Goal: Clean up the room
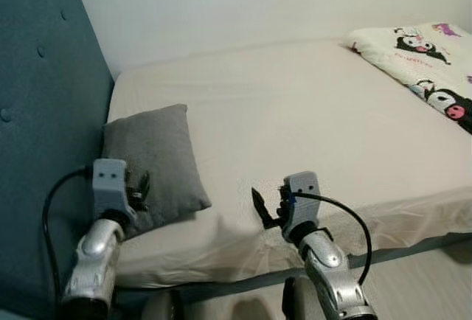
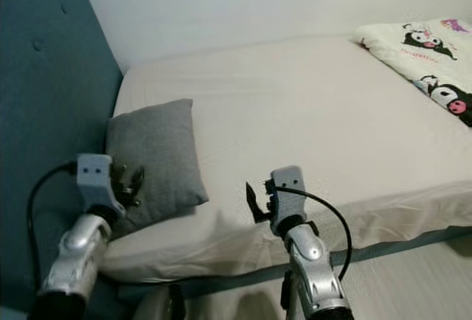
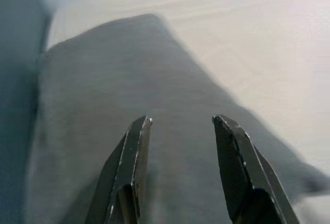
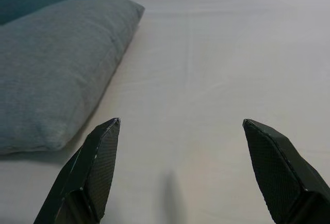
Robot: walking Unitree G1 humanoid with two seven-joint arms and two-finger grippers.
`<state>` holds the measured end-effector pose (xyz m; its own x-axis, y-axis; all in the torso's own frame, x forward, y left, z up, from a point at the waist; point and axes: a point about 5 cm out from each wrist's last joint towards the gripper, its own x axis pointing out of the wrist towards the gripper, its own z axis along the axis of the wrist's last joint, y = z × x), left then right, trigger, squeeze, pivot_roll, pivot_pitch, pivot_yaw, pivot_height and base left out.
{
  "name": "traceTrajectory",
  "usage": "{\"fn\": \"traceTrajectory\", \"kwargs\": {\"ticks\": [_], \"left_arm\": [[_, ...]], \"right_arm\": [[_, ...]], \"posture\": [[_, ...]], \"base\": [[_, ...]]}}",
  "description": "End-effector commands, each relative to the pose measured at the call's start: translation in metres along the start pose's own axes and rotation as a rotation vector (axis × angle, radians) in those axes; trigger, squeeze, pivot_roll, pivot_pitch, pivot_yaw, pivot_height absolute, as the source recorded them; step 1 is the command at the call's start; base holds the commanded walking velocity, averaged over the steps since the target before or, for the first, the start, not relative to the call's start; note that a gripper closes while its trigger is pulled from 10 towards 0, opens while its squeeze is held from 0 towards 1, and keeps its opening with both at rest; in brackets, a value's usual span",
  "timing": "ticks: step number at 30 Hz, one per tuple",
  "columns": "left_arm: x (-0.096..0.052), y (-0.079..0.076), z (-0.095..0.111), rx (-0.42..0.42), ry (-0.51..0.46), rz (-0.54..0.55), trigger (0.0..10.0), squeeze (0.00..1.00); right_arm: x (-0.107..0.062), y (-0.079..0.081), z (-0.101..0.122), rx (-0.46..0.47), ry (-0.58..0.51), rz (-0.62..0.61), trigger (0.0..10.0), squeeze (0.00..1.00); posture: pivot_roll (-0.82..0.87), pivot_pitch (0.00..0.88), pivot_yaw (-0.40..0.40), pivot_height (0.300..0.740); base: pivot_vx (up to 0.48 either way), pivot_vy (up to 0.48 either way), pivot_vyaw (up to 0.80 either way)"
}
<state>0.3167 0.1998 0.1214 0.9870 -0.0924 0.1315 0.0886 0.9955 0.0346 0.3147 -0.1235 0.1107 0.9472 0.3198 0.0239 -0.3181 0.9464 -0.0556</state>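
Along the left edge of the head views we see a teal padded headboard, and against it, at the left middle of the frame, a grey pillow lies on the bed, its far corner pointing toward the white wall. Our left claw sits at the lower left, right over the near edge of the pillow; in its wrist view the two black fingers stand a little apart with grey fabric between them, and we cannot tell whether they touch it. Moving toward the centre, the beige sheet is bare and smooth. Our right claw hangs at the lower centre over the near edge of the bed, beside the pillow and apart from it, its fingers spread wide with nothing between them. At the upper right, a white blanket printed with black-and-pink cartoon figures lies on the far corner of the bed.
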Motion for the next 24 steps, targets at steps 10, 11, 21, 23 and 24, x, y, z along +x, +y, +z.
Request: {"fn": "traceTrajectory", "kwargs": {"ticks": [10, 11, 21, 23, 24], "left_arm": [[-0.012, 0.001, -0.025, 0.250, 0.208, -0.183, 0.0, 0.00], [-0.012, 0.001, -0.026, 0.265, 0.222, -0.187, 0.0, 0.00], [-0.006, -0.004, -0.040, 0.344, 0.352, -0.300, 0.0, 0.00], [-0.005, -0.004, -0.040, 0.348, 0.365, -0.325, 0.0, 0.00], [-0.004, -0.002, -0.040, 0.356, 0.379, -0.353, 0.0, 0.00]], "right_arm": [[-0.001, 0.010, -0.015, -0.090, 0.076, 0.100, 10.0, 0.00], [-0.001, 0.010, -0.016, -0.096, 0.078, 0.104, 10.0, 0.00], [0.000, 0.016, -0.015, -0.132, 0.079, 0.181, 10.0, 0.00], [0.000, 0.016, -0.015, -0.139, 0.080, 0.187, 10.0, 0.00], [0.000, 0.016, -0.015, -0.150, 0.081, 0.195, 10.0, 0.00]], "posture": [[0.04, 0.197, 0.012, 0.582], [0.04, 0.197, 0.012, 0.582], [0.03, 0.233, 0.014, 0.582], [0.03, 0.242, 0.016, 0.582], [0.03, 0.247, 0.016, 0.582]], "base": [[0.000, 0.000, 0.00], [0.000, 0.000, 0.00], [0.000, 0.000, 0.00], [0.000, 0.000, 0.00], [0.000, 0.000, 0.00]]}}
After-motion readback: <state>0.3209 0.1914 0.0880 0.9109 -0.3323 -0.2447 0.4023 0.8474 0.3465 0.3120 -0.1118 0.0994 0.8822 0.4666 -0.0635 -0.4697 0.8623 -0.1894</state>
